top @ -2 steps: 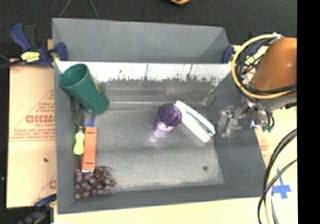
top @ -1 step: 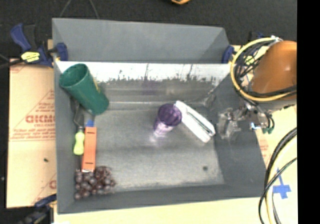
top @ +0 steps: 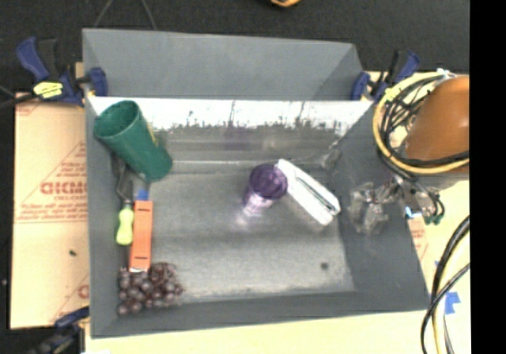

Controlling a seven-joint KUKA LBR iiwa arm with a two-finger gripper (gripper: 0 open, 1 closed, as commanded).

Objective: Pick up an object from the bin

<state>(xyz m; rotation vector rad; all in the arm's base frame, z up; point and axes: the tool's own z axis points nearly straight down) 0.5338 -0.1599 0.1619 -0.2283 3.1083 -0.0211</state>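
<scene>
Two things lie nearest the gripper (top: 370,207): a white oblong plastic case (top: 308,191) touching a translucent purple cup (top: 266,184); how far its jaws are spread cannot be told.

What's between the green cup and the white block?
In the camera view, a small purple cup, right against the white block; toward the green cup the floor is bare.

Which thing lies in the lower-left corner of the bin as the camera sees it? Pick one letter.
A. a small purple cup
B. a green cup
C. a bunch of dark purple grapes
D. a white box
C: the bunch of dark purple grapes fills that corner of the bin, just below the orange bar. The green cup lies at the upper left instead.
</scene>
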